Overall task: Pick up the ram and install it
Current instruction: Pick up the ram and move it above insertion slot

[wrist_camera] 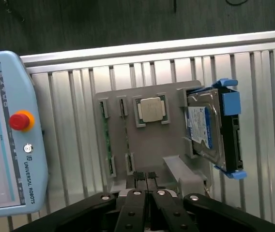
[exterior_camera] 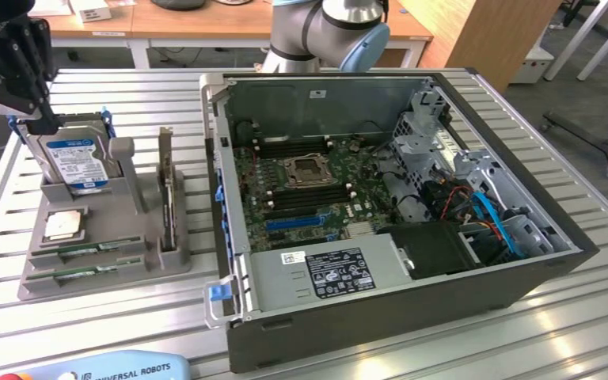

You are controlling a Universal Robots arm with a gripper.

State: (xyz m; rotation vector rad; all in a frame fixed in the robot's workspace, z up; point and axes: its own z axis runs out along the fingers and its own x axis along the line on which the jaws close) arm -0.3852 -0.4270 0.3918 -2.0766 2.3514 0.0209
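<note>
Exterior view, contents of the slatted metal counter [exterior_camera: 124, 95] [wrist_camera: 69, 92]:

- Gripper [exterior_camera: 42, 123] [wrist_camera: 145, 178]: black, at the exterior view's upper left, near the top of the hard drive. Whether it touches the drive cannot be told. Wrist view: fingertips pressed together, nothing between them.
- Grey fixture [exterior_camera: 124, 261] [wrist_camera: 147, 145]: moulded holder on the counter, at the exterior view's left of the computer case.
- Ram stick [exterior_camera: 85, 252] [wrist_camera: 126, 137]: thin green board, seated on edge in the fixture slot just beside the processor chip. Not held, and well apart from the gripper.
- Second ram stick [exterior_camera: 80, 274] [wrist_camera: 105, 137]: same kind, in the outer slot, parallel to the first.
- Processor chip [exterior_camera: 63, 226] [wrist_camera: 150, 109]: square with a silver lid, lying flat in its recess on the fixture.
- Hard drive [exterior_camera: 75, 165] [wrist_camera: 204, 128]: silver with a blue label, standing on edge in a blue bracket at the far end of the fixture.
- Expansion card [exterior_camera: 165, 190]: dark, upright in a slot on the fixture's side nearest the case.
- Computer case [exterior_camera: 494, 261]: on its side with the panel off.
- Motherboard [exterior_camera: 304, 182]: green, inside the case, with an empty processor socket at its middle.
- Power supply [exterior_camera: 320, 277]: grey box with a label, in the case's near corner.
- Teach pendant [exterior_camera: 104, 368] [wrist_camera: 9, 145]: light blue, at the near edge of the counter. Wrist view: carries a red stop button [wrist_camera: 20, 120].
</note>
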